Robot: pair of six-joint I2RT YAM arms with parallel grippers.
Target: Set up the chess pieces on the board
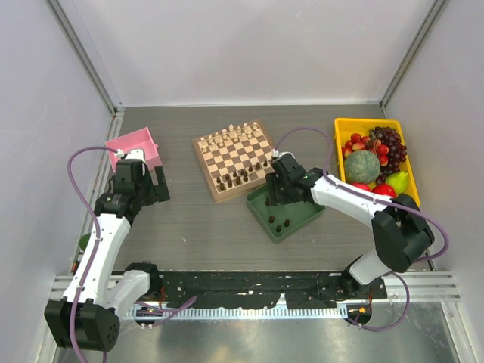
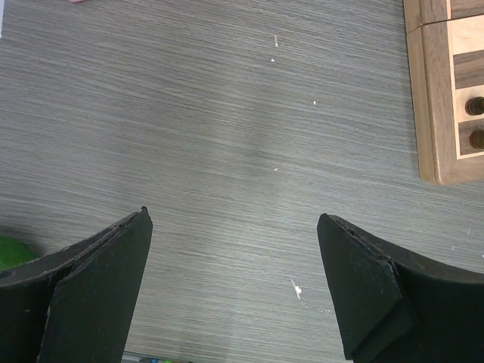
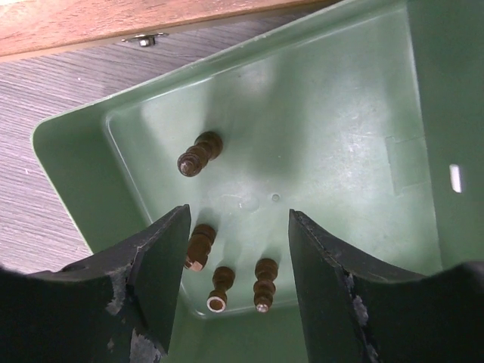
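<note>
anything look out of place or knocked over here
Four dark chess pieces lie on their sides in the green tray, beside the board rather than on it. The open right tool hangs over them. Nothing looks broken.

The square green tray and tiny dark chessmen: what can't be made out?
Top view: the right gripper covers part of the square green tray, hiding anything beneath.
Right wrist view: its black fingers and the bottom edge cut off the tray's near end, so dark brown wooden chess pieces cannot be counted.
Top view: pieces on the square wooden chessboard are too small to identify.
Left wrist view: the right edge cuts off most of the board.
</note>
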